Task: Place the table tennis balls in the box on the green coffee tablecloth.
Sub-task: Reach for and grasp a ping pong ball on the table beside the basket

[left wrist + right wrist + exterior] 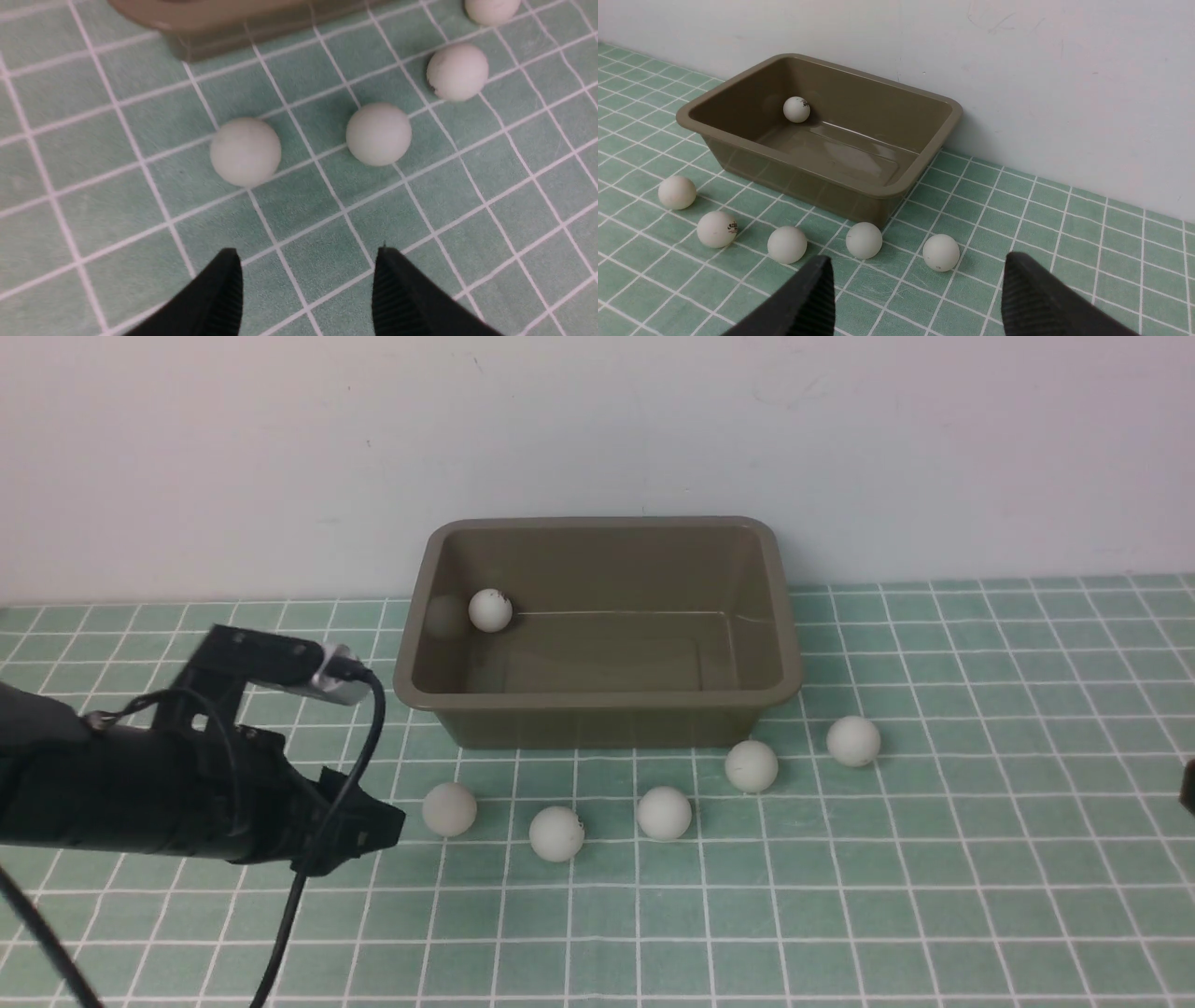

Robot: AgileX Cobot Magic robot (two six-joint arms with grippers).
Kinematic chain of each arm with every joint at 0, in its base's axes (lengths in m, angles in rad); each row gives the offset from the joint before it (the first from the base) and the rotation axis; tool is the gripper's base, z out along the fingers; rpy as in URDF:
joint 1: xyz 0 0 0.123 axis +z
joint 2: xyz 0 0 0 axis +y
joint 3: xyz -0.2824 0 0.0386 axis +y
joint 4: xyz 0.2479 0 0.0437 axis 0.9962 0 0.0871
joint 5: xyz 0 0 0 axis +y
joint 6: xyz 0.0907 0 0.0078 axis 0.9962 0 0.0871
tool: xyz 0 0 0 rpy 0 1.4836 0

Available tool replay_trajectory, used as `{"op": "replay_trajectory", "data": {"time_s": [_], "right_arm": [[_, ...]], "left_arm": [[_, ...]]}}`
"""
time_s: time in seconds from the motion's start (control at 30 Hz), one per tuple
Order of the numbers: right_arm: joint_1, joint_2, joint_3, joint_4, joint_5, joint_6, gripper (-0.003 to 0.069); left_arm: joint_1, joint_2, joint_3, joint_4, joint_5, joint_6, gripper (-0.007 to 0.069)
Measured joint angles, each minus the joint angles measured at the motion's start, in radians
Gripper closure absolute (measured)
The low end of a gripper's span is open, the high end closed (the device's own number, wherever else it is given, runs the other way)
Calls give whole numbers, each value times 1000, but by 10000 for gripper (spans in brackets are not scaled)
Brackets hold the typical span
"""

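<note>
**One ball boxed, five out on the cloth**

- Left gripper (307, 252): low over the cloth (934, 896), toward its left edge. The jaws are partly apart with nothing between them. It is aimed at the left end of the ball row, and the nearest ball lies just ahead of the tips, not touching.
- Box (597, 695): sits at the cloth's far edge, about midway along it, close to the wall (597, 420).
- One ball (489, 610) lies inside the box, in its far-left corner. The rest of the box floor is bare.
- Loose balls, all on the cloth in front of the box's near wall:
  - first (449, 808), off the box's near-left corner
  - second (556, 833)
  - third (664, 813)
  - fourth (752, 765), near the box's near-right corner
  - fifth (853, 740), just past that corner
  - None touch each other or the box.
- Right gripper (917, 263): off by the cloth's right edge, raised and looking back at the row. Its jaws are wide and empty.

Progress, by my reckoning: about a sixth done, with one ball placed and five to go. Neither gripper carries anything. The left one looks best placed for the first ball, and the right one for the fifth.
</note>
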Motion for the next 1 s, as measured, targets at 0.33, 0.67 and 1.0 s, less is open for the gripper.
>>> {"op": "replay_trajectory", "data": {"time_s": [0.33, 0.67, 1.0], "right_arm": [[0, 0, 0, 2, -1, 0, 219], [0, 0, 0, 2, -1, 0, 219], [0, 0, 0, 23, -1, 0, 219]], "left_arm": [[-46, 185, -86, -85, -50, 84, 103], [-172, 310, -156, -118, -233, 85, 103], [-198, 430, -218, -135, -322, 106, 118]]}}
